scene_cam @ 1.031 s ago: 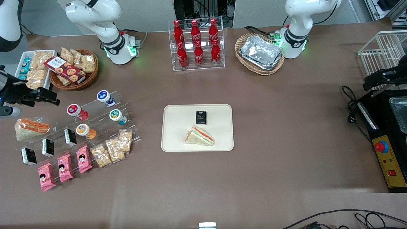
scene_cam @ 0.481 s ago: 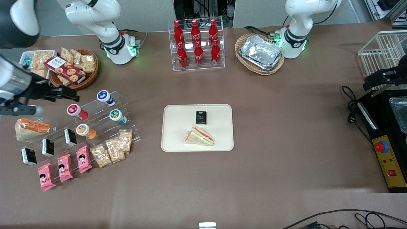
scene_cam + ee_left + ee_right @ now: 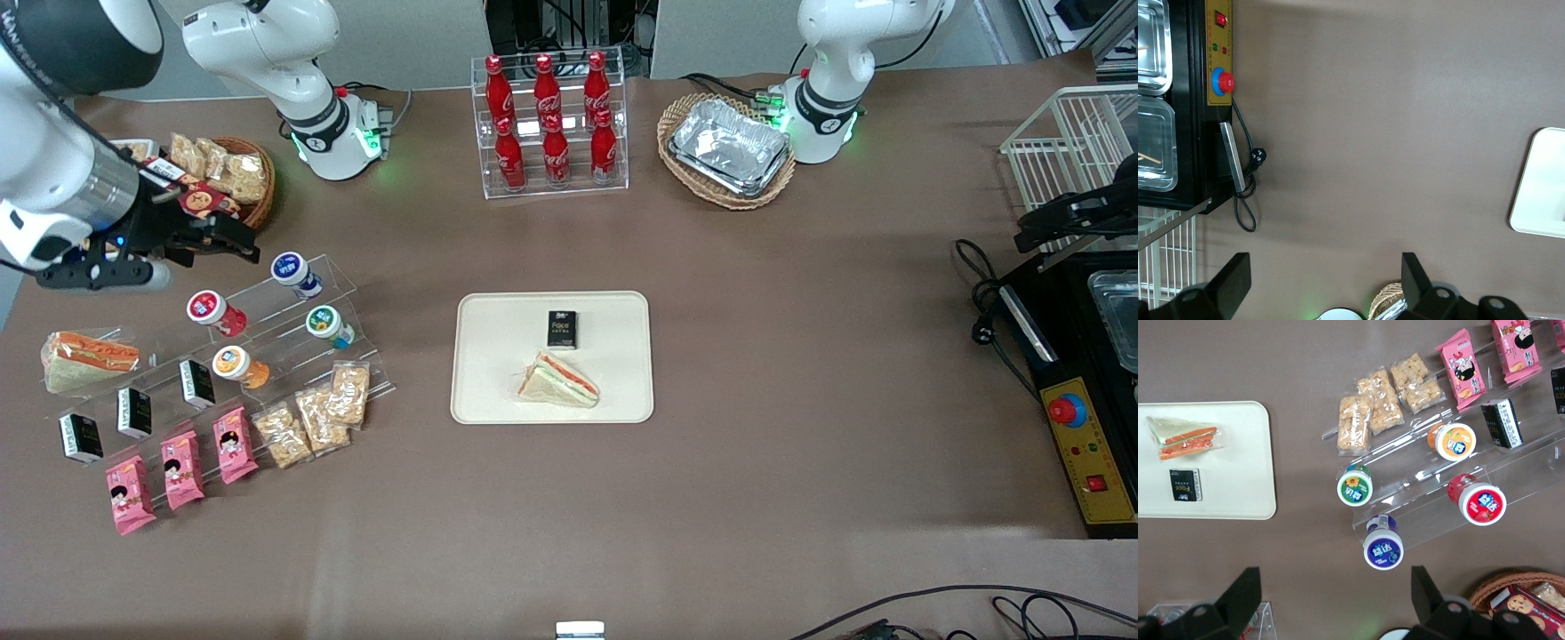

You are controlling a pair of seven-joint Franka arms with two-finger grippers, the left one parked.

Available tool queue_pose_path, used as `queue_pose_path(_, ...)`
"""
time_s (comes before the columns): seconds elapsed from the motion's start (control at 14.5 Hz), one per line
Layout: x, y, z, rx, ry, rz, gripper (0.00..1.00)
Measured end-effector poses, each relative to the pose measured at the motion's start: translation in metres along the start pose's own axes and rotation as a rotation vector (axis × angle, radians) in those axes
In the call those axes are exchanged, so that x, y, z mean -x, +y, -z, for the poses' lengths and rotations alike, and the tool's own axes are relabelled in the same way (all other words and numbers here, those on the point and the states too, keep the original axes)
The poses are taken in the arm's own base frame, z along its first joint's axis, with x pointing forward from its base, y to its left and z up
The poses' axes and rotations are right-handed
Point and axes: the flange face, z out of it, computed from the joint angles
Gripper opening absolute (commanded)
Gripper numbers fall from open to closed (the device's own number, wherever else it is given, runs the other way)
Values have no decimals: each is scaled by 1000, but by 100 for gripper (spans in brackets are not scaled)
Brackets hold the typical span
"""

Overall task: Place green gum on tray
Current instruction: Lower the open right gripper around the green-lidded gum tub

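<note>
Gripper (image 3: 233, 245), fingers spread, hangs above the rack (image 3: 267, 329); green gum (image 3: 325, 324) is uncovered from above (blue canister (image 3: 292, 269) close beside). Bare table separates rack and tray (image 3: 622, 391).

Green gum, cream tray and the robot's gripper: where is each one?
green gum (image 3: 1355, 487): right wrist view, on its lid.
tray (image 3: 613, 311): front view, bare surface near a corner.
gripper (image 3: 238, 242): front view, between its open fingers, above the display stand.

Right arm reaches in at the working arm's end of the surface, white link and silver wrist angled downward. The gripper (image 3: 238, 244) hangs in the air above the surface, black fingers (image 3: 1245, 595) spread wide apart and holding nothing. Fingertips point toward the parked arm's end.
</note>
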Motion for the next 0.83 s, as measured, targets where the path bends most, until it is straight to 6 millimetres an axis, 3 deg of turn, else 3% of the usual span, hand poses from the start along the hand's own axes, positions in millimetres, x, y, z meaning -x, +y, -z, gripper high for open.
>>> queue_pose_path(0.21,15,6,-12,2,34,2,100)
queue_pose_path(0.83,6,8,-96,51,81,67,99)
